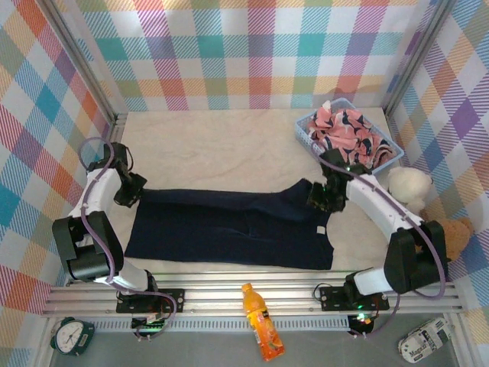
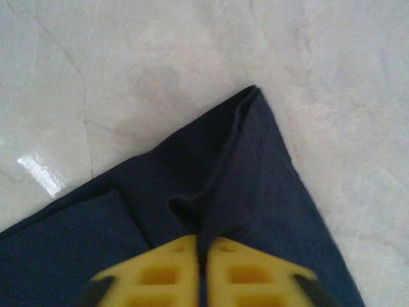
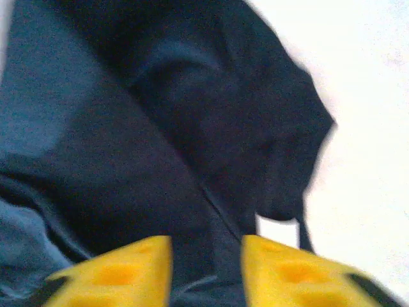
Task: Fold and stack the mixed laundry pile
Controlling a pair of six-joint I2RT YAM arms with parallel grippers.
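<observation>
Left gripper (image 2: 203,248): yellow fingers (image 2: 160,272) stand close together with only a narrow slit between them, and a pucker of dark cloth runs up into that slit. This reads as a pinch on a corner of the navy trousers (image 1: 229,233). Right gripper (image 3: 206,256): jaws plainly apart, with dark fabric lying in the gap and below it. No pinch is evident, and the view is blurred. In the overhead view the left gripper sits at the far left corner of the trousers and the right gripper at a raised flap on their far right side. The trousers lie spread lengthwise across the near half of the table (image 1: 214,153), mostly flat, with the far right portion humped up under the right gripper. The pink garment (image 1: 344,126), printed in navy and white, lies bunched in the light blue basket (image 1: 302,130) at the far right, well apart from the trousers. Judgement: the step in hand is laying out and squaring the trousers, and the task is early, with no finished fold or stack in evidence. The next move calls for the right flap to be flattened. Both grippers then need matching holds along one edge, so the cloth can be carried over onto itself evenly without dragging the lower layer.
</observation>
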